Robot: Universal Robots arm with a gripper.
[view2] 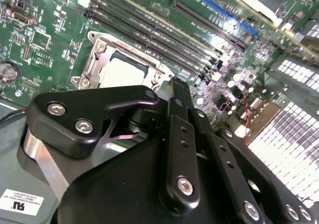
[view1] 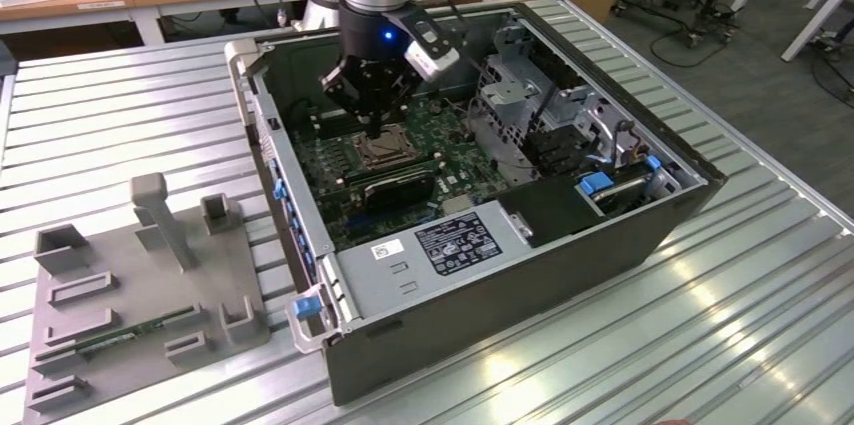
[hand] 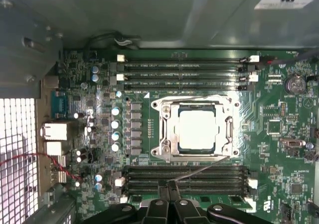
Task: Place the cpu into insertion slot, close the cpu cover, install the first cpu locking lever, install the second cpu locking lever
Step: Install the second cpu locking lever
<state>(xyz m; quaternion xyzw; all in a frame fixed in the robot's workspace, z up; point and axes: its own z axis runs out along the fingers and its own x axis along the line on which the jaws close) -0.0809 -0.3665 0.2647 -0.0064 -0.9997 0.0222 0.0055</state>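
cpu [hand: 197, 129] lies flat in insertion slot [hand: 167, 129], cpu cover [hand: 194, 100] closed.

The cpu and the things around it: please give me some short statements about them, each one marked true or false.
1. The cpu lies in the slot. True.
2. The cover stands upright, away from the cpu. False: it lies flat around the cpu, which shows through its window.
3. The gripper hangs outside the case. False: it is inside the open case, above the green board near the slot.
4. A grey holder lies on the table at the exterior view's left of the case. True.
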